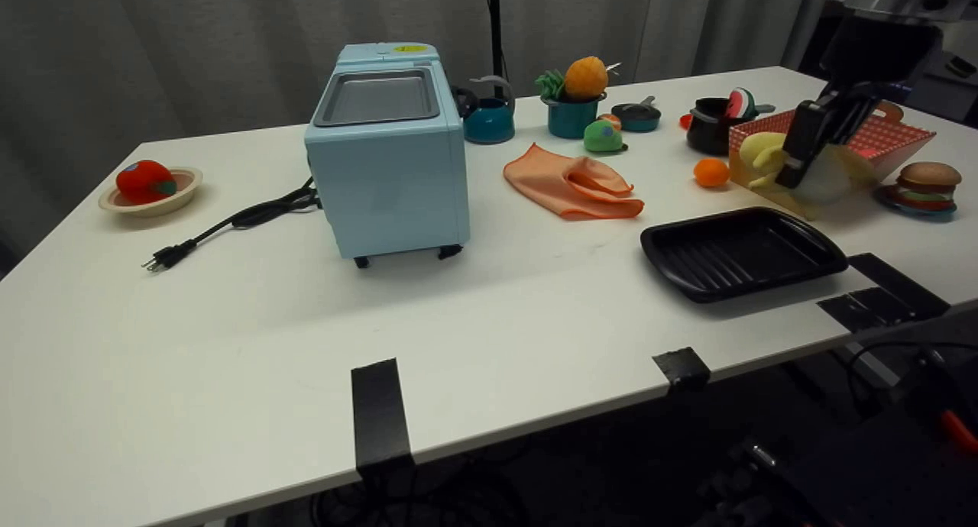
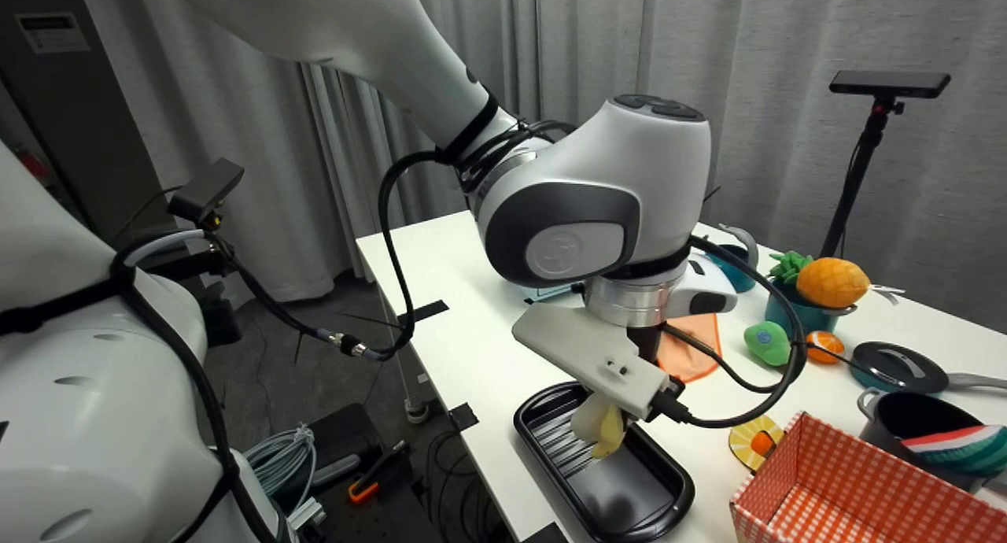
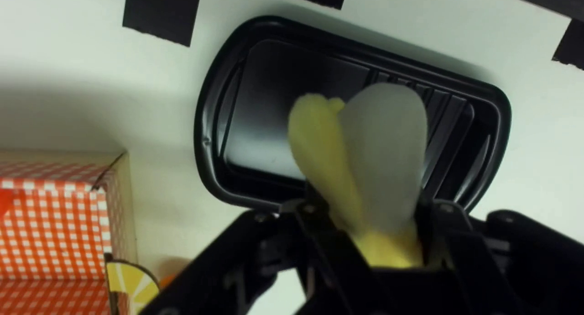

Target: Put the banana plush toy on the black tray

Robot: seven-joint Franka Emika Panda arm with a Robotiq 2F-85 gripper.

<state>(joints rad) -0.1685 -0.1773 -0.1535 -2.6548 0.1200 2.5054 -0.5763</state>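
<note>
Soft banana toy [image 3: 329, 162] tight between 2 jaws, over the black tray [image 3: 269, 118], middle of the wrist view.

In an exterior view the camera looks from above the taped edge of the white table [image 1: 252, 405], well apart from the ribbed black tray [image 1: 779, 244], across to the gray curtain [image 1: 229, 61]. In an exterior view from the end with the red gingham basket [image 2: 857, 456], the lens faces past the close Panda arm [image 2: 669, 165] along that edge to a far corner; both share tray, basket and toy pineapple [image 2: 834, 282]. The wrist view, nearest, faces down on the tray.
</note>
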